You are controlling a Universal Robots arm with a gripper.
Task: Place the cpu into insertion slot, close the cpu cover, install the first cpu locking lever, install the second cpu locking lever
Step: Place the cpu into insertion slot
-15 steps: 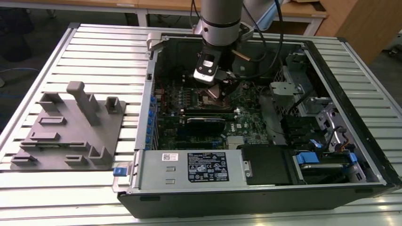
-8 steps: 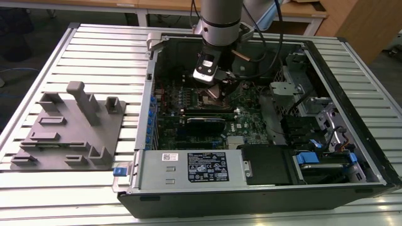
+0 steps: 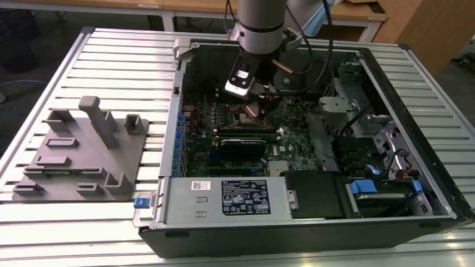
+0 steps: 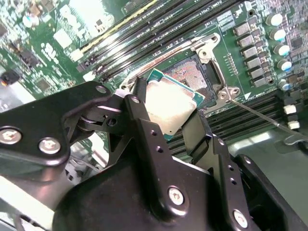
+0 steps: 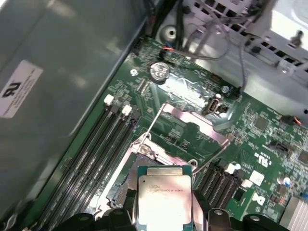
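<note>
Reaching down from above into the open computer case point(image 3: 386, 83), the arm point(image 3: 260, 22) holds its gripper point(image 3: 248, 99) low over the green motherboard point(image 3: 297, 147). In the second wrist view the gripper point(image 4: 168, 111) has its black fingers point(image 4: 139, 103) closed narrowly on opposite edges of the cpu point(image 4: 174, 97), silver top showing. The cpu point(image 5: 164, 198) hangs tilted just above the insertion slot point(image 4: 192, 72), partly covering it; contact cannot be judged. The cpu cover point(image 5: 190, 117) stands hinged up from one edge of the slot, and a thin wire locking lever point(image 4: 255, 114) sticks out beside the socket. Long black memory slots point(image 5: 91, 159) run close alongside. Loose cables point(image 5: 211, 43) hang near the case wall. A grey fixture point(image 3: 82, 150) sits on the slatted table point(image 3: 111, 50) at the exterior view's left, well apart.
</note>
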